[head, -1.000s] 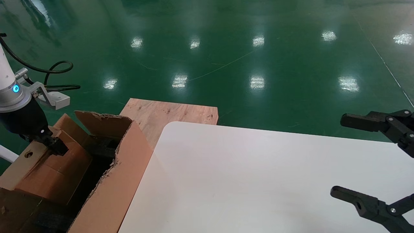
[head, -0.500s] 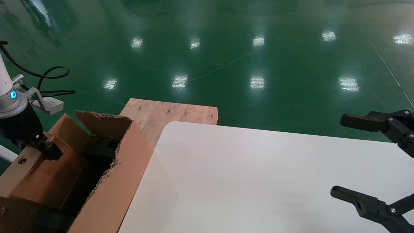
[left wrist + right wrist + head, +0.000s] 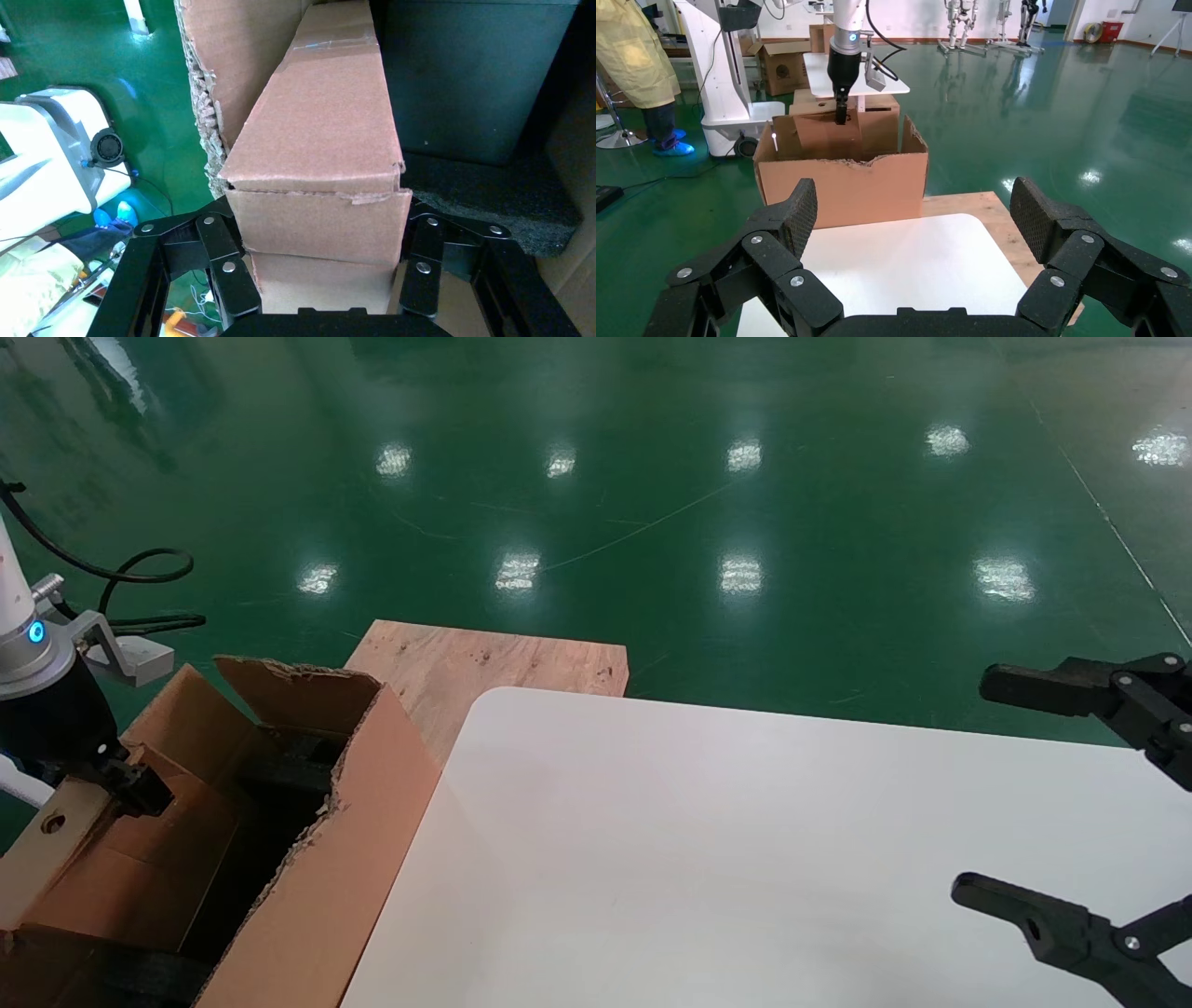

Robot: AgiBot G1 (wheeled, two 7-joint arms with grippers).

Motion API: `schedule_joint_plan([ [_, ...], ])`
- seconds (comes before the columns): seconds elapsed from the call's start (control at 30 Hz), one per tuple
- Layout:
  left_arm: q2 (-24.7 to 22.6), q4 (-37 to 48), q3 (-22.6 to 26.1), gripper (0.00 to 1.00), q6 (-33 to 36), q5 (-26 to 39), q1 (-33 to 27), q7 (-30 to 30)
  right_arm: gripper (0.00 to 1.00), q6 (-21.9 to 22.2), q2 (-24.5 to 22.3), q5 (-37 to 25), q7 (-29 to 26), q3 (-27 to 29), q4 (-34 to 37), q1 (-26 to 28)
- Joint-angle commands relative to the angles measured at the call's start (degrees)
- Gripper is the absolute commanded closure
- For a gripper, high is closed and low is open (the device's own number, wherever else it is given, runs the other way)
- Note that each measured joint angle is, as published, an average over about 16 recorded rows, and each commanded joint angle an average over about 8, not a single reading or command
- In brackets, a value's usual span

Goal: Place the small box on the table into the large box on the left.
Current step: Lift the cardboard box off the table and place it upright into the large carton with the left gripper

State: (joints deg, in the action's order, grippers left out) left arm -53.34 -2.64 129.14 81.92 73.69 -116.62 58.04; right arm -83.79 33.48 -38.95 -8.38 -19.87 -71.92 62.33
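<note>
The small box [image 3: 88, 845] is down inside the large box [image 3: 307, 859], its holed end sticking up near the carton's outer wall, and the left gripper [image 3: 320, 263] has its fingers [image 3: 225, 267] clamped on the small box's two sides. Seen from the left wrist, the small box [image 3: 323, 147] runs along the carton's ragged wall, with dark foam [image 3: 492, 203] just beside it on the inner side. Whether its underside already rests on anything I cannot tell; the floor of the large box is hidden by the small box itself and by the near wall. To do this step well, I would lower it straight, keep it clear of the torn edge and the foam, and let go only once it sits, then lift straight up so the fingers do not drag it. Beyond the large box, the white bench [image 3: 745, 850] lies to its right with a plywood board [image 3: 484, 663] behind the corner. The right gripper [image 3: 1071, 803] hangs over the far side of the bench from the large box, fingers spread wide, holding nothing; its arm is cut off at the edge.
</note>
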Motion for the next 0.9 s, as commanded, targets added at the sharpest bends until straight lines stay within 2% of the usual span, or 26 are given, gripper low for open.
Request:
schedule_joint_plan([
  [0.03, 0.1, 0.5, -0.1, 1.00, -0.2, -0.1, 0.4, -0.1, 0.00, 0.0, 0.0, 0.0, 0.0, 0.0, 0.0, 0.0],
  [0.5, 0.5, 2.3, -0.2, 1.00, -1.7, -0.4, 2.1, 0.6, 0.00, 0.0, 0.0, 0.0, 0.0, 0.0, 0.0, 0.0],
  [0.9, 0.9, 3.2, -0.4, 1.00, -6.5, -0.6, 2.6, 1.1, 0.00, 0.0, 0.0, 0.0, 0.0, 0.0, 0.0, 0.0],
])
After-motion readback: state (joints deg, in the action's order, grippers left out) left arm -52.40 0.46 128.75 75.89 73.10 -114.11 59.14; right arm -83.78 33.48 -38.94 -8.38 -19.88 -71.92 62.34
